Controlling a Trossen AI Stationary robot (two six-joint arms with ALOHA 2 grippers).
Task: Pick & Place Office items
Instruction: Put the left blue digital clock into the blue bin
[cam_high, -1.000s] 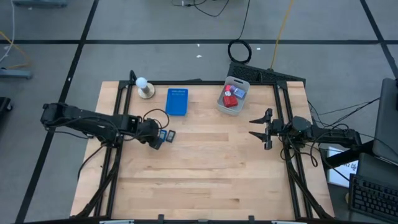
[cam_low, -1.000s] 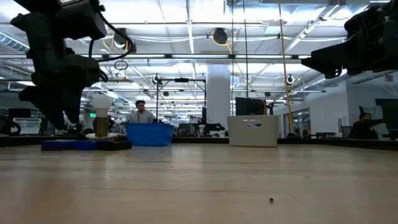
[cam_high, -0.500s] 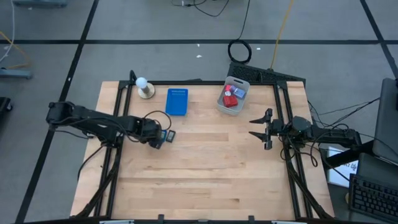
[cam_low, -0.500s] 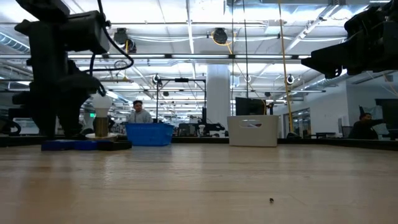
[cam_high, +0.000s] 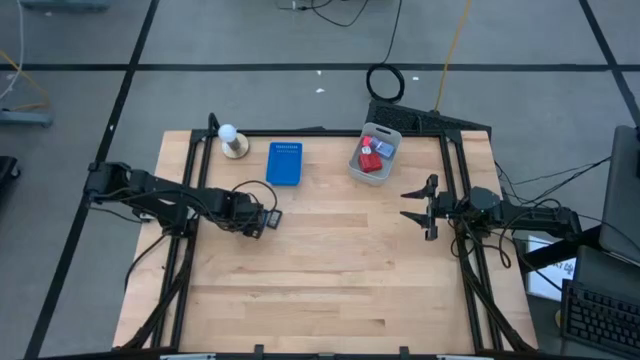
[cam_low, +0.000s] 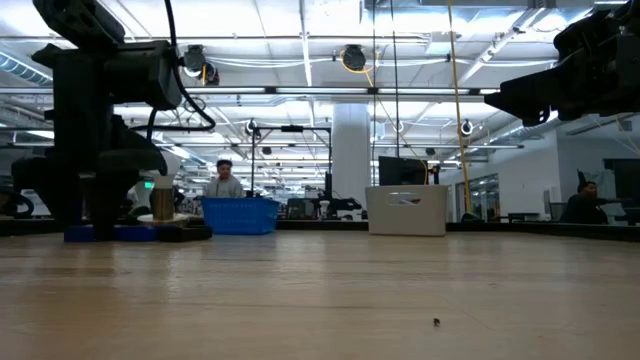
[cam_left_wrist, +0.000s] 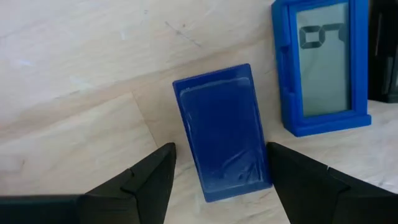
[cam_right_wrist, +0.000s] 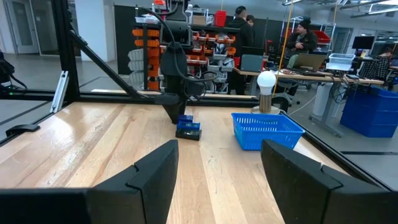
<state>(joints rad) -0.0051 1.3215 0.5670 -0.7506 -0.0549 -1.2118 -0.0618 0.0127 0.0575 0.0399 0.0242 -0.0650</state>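
Wooden table (cam_high: 330, 260): open left pincer (cam_left_wrist: 217, 165) straddles blue rectangle (cam_left_wrist: 222, 130), beside display piece (cam_left_wrist: 321, 62).

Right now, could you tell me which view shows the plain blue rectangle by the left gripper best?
The left wrist view: the blue rectangle fills the frame between the open left gripper's fingers. The high view shows only a speck beside the gripper, the right wrist view a distant blue bit, and the low view does not show it clearly.

The dark left arm extends from the tabletop's left edge toward the right, its wrist bent downward. The left hand (cam_high: 256, 221) is low over the tabletop's left half, fingers (cam_left_wrist: 149, 180) spread apart, gripping nothing. The dark right arm reaches in from the right edge, held level. The right hand (cam_high: 414, 206) hovers with fingers (cam_right_wrist: 155, 171) apart, empty.
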